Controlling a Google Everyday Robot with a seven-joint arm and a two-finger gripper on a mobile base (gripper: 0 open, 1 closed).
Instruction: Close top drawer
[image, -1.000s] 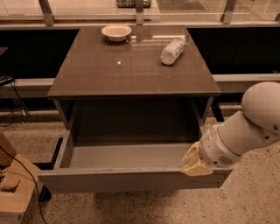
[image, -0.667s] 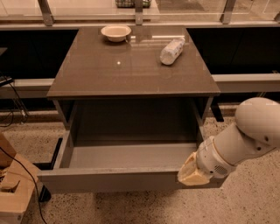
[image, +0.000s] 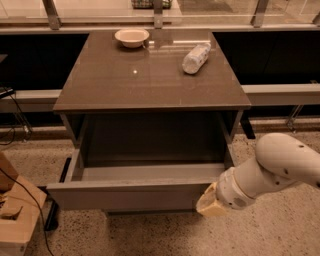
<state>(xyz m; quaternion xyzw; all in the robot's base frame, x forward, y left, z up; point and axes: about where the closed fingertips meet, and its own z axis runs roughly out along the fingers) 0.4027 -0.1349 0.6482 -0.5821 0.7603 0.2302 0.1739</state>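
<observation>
Though the top drawer is seen pulled well out of the cabinet, a little of the closing is judged done.

Left of the cabinet, on the floor, a cardboard box is noted, well apart from the drawer. Below the cabinet top, the drawer stands open toward the camera. Its grey inner floor is bare and its flat front panel is furthest from the cabinet body. On the cabinet top, a bowl is set at the rear, left of centre. A bottle is laid on its side at the rear right.

In front of the cabinet's right side, the gripper is placed low at the right end of the drawer's front panel. Contact is judged made. Whether the gripper is open or closed cannot be told, and nothing is seen held in it. The arm is extended in from the right of the cabinet.

Step in hand is judged as pushing the drawer in. For the next move, a further flat press against the front panel is called for, driven straight toward the cabinet. A push this far off centre could skew the drawer, so a more central contact is likely better.
</observation>
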